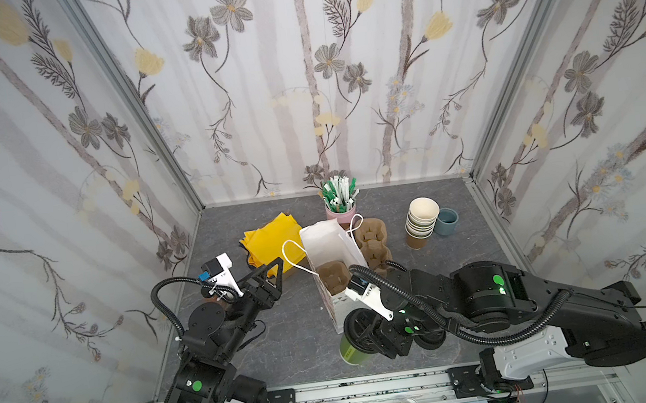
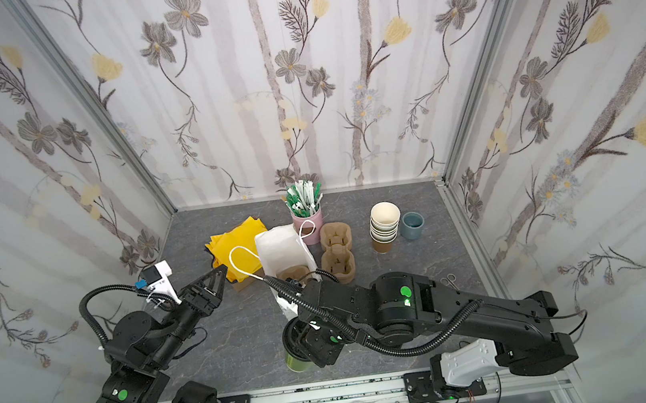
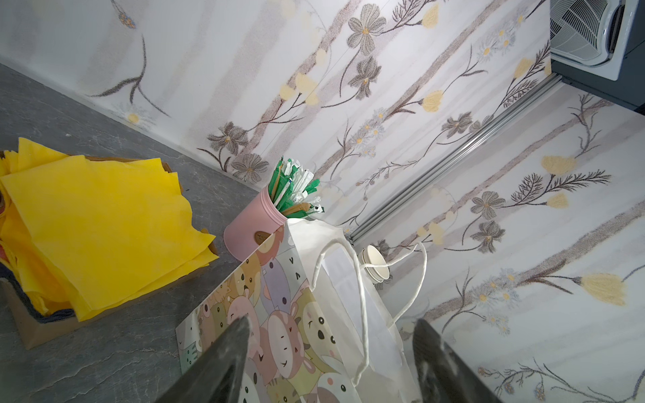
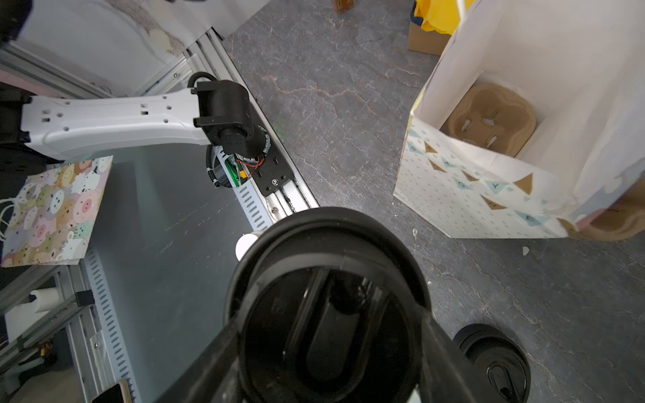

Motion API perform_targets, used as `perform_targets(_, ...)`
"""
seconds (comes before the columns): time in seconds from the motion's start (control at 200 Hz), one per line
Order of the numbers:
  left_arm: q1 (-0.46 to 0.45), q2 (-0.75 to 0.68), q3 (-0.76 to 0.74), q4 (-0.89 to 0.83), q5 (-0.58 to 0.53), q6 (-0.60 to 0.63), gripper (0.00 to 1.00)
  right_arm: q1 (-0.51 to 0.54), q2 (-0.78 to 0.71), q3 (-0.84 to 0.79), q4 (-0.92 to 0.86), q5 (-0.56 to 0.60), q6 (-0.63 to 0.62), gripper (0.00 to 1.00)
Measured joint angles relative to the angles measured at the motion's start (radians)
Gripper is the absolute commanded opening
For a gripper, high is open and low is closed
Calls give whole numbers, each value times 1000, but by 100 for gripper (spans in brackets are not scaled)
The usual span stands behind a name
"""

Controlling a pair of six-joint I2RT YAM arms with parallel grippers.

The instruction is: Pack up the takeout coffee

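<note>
Right gripper (image 4: 331, 314) clasps the takeout coffee (image 1: 348, 354) by its lid, near the worktop (image 1: 288, 340) front. The open paper bag (image 1: 335, 243) stands just beyond, toward the back wall. Left gripper (image 3: 331, 326) is wide and empty beside the bag.

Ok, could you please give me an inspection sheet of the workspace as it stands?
Surface: grey marbled tabletop, no spills seen.
Job's things: lidded brownish-green paper coffee cup near front edge; open white paper bag holds brown pulp carrier.
Clutter: yellow cloth stack, pink straw holder, stacked brown paper cups, blue-grey mug, spare black lids.
Grippers: right gripper shut on the cup's lid; left gripper open beside the bag.
Cables: black corrugated conduits, unsnagged.
Surroundings: floral wallpaper walls.
</note>
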Motion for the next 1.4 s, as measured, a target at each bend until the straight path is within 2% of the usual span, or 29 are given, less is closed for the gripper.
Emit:
perform_targets(0.26, 0, 24, 7, 0, 19, 0, 75, -35, 30, 207, -47, 57, -2, 58)
perform_targets(0.635, 0, 42, 10, 0, 50, 4, 74, -234, 150, 417, -93, 90, -9, 58)
perform_targets(0.954, 0, 48, 10, 0, 60, 5, 74, -336, 338, 563, -160, 130, -21, 59)
perform_targets(1.094, 0, 43, 5, 0, 59, 4, 74, -362, 418, 588, -205, 164, -36, 59)
perform_targets(1.399, 0, 37, -1, 0, 59, 3, 74, -377, 543, 588, -231, 158, -65, 59)
